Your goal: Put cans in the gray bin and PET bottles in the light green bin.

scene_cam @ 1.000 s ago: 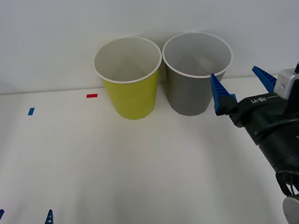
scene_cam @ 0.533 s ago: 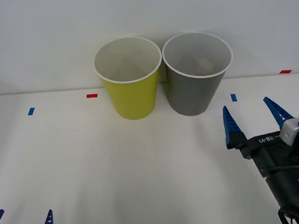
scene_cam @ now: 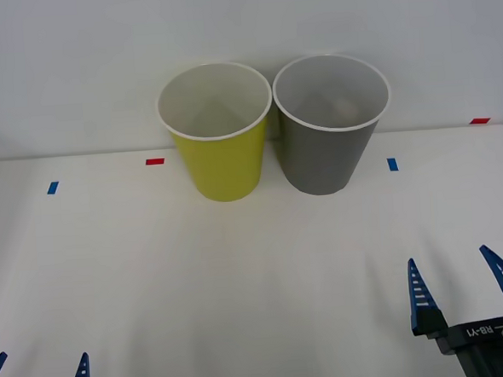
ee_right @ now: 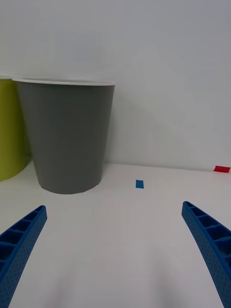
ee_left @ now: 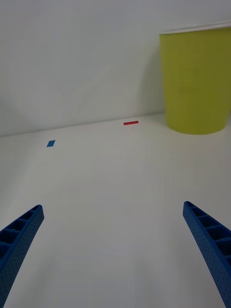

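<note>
The gray bin [scene_cam: 331, 124] stands upright at the back of the white worktop [scene_cam: 240, 275], just beside the light green bin [scene_cam: 217, 132], their rims nearly touching. The right gripper [scene_cam: 462, 287] hovers low over the worktop, well in front of the gray bin, fingers spread apart and empty. The left gripper [scene_cam: 36, 372] sits farther from the gray bin, beyond the light green one, also spread and empty.

Red [scene_cam: 154, 161] and blue tape marks [scene_cam: 393, 164] dot the white table [scene_cam: 240, 283]
</note>
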